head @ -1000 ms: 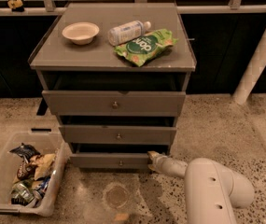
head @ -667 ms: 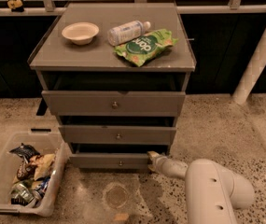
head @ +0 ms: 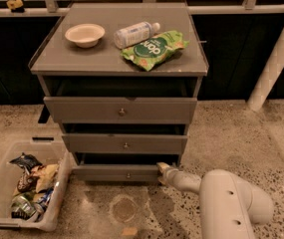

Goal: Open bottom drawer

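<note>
My gripper (head: 164, 169) sits at the right end of the bottom drawer (head: 101, 174), the grey cabinet's (head: 119, 63) lowest tier, and its knob (head: 128, 175) lies leftward along the horizontal front; clenched or released, I cannot tell.

I record an office break area: speckled stone floor (head: 241, 133), snack-topped grey cabinet (head: 76, 59), my gripper (head: 162, 169) by its bottom drawer (head: 101, 174).

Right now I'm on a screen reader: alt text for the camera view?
The end effector sits at the right end of the bottom drawer of the grey cabinet. A bowl, bottle and green snack bag lie on top; a bin of wrappers stands beside it.
</note>
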### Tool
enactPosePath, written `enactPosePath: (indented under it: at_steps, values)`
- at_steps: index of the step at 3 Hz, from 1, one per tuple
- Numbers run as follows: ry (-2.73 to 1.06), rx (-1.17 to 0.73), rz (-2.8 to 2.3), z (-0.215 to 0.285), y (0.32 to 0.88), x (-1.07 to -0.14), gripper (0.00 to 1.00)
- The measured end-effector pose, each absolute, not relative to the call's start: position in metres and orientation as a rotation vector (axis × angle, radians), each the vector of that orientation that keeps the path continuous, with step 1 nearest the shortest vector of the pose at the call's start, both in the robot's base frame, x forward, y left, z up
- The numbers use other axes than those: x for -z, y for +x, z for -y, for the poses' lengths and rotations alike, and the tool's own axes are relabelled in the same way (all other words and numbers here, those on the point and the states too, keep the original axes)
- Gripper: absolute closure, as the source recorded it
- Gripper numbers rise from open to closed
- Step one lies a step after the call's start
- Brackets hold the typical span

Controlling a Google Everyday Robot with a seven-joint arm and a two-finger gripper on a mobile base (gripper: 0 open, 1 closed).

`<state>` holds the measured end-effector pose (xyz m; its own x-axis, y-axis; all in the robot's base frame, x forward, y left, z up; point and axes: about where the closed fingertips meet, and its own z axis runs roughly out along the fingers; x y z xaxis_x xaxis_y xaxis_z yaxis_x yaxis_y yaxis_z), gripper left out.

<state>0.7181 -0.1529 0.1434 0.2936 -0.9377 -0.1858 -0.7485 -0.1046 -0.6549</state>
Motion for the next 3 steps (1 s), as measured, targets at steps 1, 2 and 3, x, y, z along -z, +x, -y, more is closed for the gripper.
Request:
enactPosePath:
  at_steps: [1,2,3]
  values:
    - [-1.906,0.360,-1.492,0.150,0.702,-0.136,1.00]
    - [-1.906,0.360,-1.492,0.150,0.702,-0.139,1.00]
    - [-1.902,0.341,-1.471,0.149,0.676,-0.130,1.00]
